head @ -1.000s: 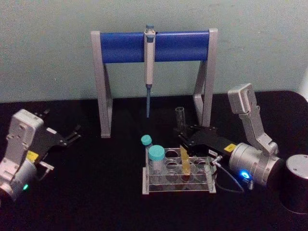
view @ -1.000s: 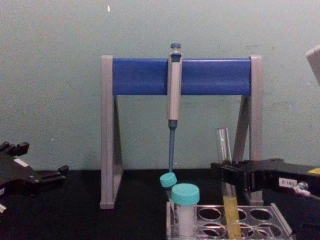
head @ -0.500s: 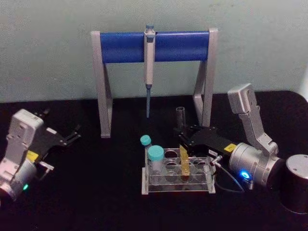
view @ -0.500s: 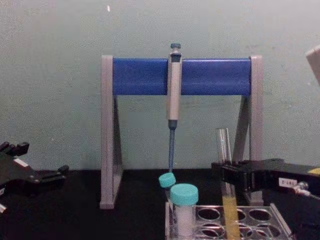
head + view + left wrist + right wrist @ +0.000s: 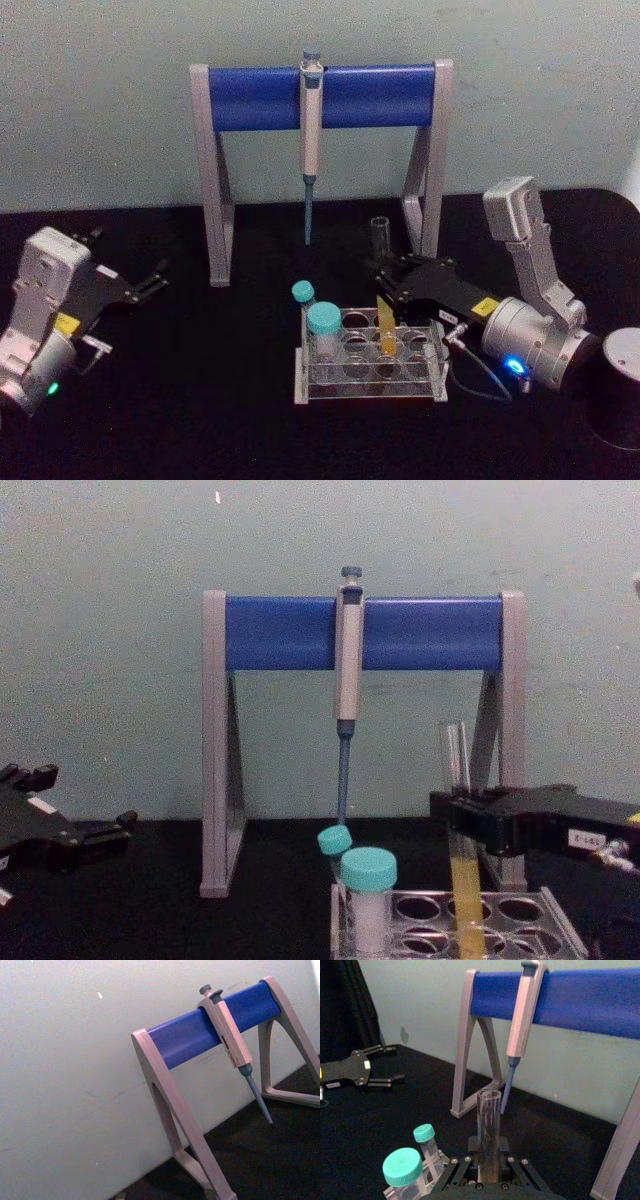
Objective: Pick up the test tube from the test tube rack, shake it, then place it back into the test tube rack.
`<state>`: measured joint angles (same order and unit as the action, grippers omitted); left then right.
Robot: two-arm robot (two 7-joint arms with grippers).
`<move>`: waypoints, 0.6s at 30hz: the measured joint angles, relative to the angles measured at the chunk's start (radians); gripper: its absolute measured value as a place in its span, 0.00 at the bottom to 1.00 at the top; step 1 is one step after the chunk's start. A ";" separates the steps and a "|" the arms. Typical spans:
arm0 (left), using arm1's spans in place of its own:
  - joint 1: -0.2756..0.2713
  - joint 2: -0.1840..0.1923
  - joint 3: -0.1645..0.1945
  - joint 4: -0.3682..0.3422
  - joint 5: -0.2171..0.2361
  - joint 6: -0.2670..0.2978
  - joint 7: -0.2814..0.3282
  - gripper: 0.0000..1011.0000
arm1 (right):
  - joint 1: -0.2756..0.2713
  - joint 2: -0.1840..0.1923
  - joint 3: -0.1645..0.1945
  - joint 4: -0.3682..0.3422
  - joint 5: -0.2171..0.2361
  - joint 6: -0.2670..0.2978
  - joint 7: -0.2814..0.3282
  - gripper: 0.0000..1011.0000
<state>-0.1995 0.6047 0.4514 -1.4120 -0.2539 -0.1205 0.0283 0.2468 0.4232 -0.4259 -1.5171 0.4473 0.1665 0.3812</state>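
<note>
The right gripper (image 5: 386,287), closed tight on the test tube (image 5: 385,330), should lift it straight up clear of the rack (image 5: 370,390) before shaking; the left gripper (image 5: 150,280) sits open at the left.

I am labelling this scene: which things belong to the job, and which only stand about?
Of the job:
test tube, gripped by the right gripper; test tube rack.

Standing about:
pipette; pipette stand; two teal-capped vials in the rack; left gripper, open, parked at the left.
</note>
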 joint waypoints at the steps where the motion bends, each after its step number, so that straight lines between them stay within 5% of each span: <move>1: 0.000 0.000 0.000 0.000 0.000 0.000 0.000 1.00 | -0.003 0.001 0.002 -0.002 -0.001 -0.008 0.002 0.22; 18: 0.000 0.000 0.000 0.000 0.000 0.000 0.000 1.00 | -0.076 0.011 0.070 -0.065 0.018 -0.185 0.050 0.22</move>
<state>-0.1995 0.6047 0.4514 -1.4120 -0.2539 -0.1205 0.0283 0.1711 0.4341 -0.3554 -1.5817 0.4652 -0.0188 0.4315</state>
